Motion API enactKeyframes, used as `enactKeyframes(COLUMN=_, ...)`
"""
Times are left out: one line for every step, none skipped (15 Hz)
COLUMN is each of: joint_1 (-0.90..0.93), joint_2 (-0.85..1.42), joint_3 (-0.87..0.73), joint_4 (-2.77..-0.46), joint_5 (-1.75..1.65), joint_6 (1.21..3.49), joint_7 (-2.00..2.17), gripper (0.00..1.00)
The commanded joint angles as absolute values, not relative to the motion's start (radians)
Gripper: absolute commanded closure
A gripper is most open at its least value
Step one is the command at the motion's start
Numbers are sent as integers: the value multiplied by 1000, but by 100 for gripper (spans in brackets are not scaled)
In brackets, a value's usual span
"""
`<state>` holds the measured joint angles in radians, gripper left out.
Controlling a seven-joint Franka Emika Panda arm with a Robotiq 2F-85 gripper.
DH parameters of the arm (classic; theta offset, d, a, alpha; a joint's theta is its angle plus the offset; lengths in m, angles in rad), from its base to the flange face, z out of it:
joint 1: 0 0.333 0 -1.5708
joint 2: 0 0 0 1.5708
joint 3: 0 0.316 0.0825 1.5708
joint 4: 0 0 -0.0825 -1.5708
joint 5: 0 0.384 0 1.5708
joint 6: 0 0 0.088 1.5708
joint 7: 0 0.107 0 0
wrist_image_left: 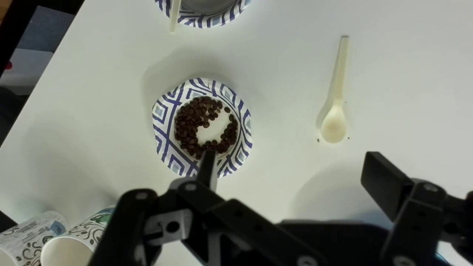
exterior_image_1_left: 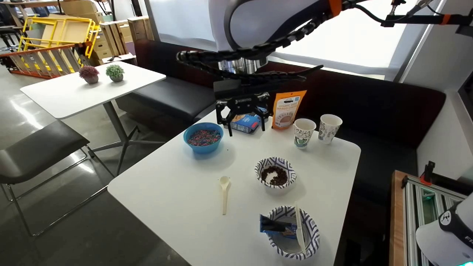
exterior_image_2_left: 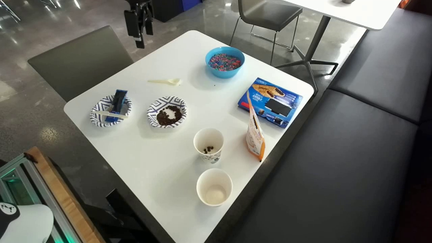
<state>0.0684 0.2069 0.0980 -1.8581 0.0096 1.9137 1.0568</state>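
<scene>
1. One gripper (exterior_image_1_left: 247, 130): fingers spread wide, holding nothing, hung above the white table (exterior_image_1_left: 166, 199) with no contact showing.
2. One pale spoon (wrist_image_left: 339, 88), flat on the table, below the gripper. In the wrist view it sits ahead of the fingertips, inside the span between them but off toward the right of that span; bowl end toward the gripper, handle pointing away.
3. One patterned bowl (wrist_image_left: 164, 122) of dark beans (wrist_image_left: 188, 118), upright, beside the spoon and apart from it. In the wrist view the finger on the left overlaps its rim, by line of sight only.
4. One governing relation, by judgement: the spoon's long axis runs roughly square to the line along which the fingers part, so the jaws stand crosswise to its handle. Whether spoon or patterned bowl lies nearer, the views do not settle.
5. One blue bowl (exterior_image_2_left: 224, 74) of multicoloured bits (exterior_image_2_left: 224, 62), partly masked by the gripper in the wrist view.
6. Two paper cups (exterior_image_1_left: 303, 138), side by side.
7. One blue box (exterior_image_2_left: 270, 101), one orange pouch (exterior_image_1_left: 288, 111), one second bowl (exterior_image_1_left: 313, 234) holding a blue wrapper (exterior_image_1_left: 279, 226) and a pale utensil (exterior_image_1_left: 299, 229).
</scene>
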Motion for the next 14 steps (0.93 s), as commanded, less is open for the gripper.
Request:
enactKeyframes(joint_1=90, joint_2=203, joint_3=76, joint_4=-1856, joint_5=14, joint_6=1911, joint_7=1054, gripper=0)
enactKeyframes(joint_1=92, joint_2=194, joint_3=70, joint_4=-1844, joint_5=-7, joint_6=1872, joint_7=1069, gripper=0)
enactKeyframes(joint_1=92, joint_2=212, joint_3=72, joint_4=-1807, joint_5=-12, joint_6=1768, joint_7=1029, gripper=0)
enactKeyframes(joint_1=94, joint_2=222, joint_3=76, joint_4=-1796, joint_5=1, joint_6=1744, joint_7=1006, gripper=0)
enactKeyframes(joint_1=108, joint_2=234, joint_3=73, joint_4=-1773, joint_5=-41, joint_6=1693, joint_7=1031, gripper=0)
enactKeyframes(joint_1=126, joint_2=245, joint_3=78, joint_4=-1762, joint_5=-69, joint_6=1678, joint_7=1062, gripper=0)
enactKeyframes(joint_1=140, joint_2=258, joint_3=84, joint_4=-1747, joint_5=-95, joint_6=1653, joint_7=1062, gripper=0)
enactKeyframes(joint_1=159, joint_2=274, joint_3=90, joint_4=-1738, joint_5=-119, joint_6=1640, joint_7=1076, gripper=0)
enactKeyframes(joint_1=177, joint_2=283, joint_3=93, joint_4=-1731, joint_5=-151, joint_6=1640, joint_7=1083, gripper=0)
enactKeyframes(joint_1=195, joint_2=290, joint_3=97, joint_4=-1735, joint_5=-171, joint_6=1665, joint_7=1093, gripper=0)
enactKeyframes(joint_1=210, joint_2=299, joint_3=97, joint_4=-1736, joint_5=-197, joint_6=1684, joint_7=1103, gripper=0)
enactKeyframes(joint_1=215, joint_2=302, joint_3=99, joint_4=-1746, joint_5=-190, joint_6=1721, joint_7=1095, gripper=0)
enactKeyframes(joint_1=220, joint_2=306, joint_3=100, joint_4=-1754, joint_5=-186, joint_6=1754, joint_7=1089, gripper=0)
enactKeyframes(joint_1=224, joint_2=305, joint_3=97, joint_4=-1773, joint_5=-188, joint_6=1805, joint_7=1087, gripper=0)
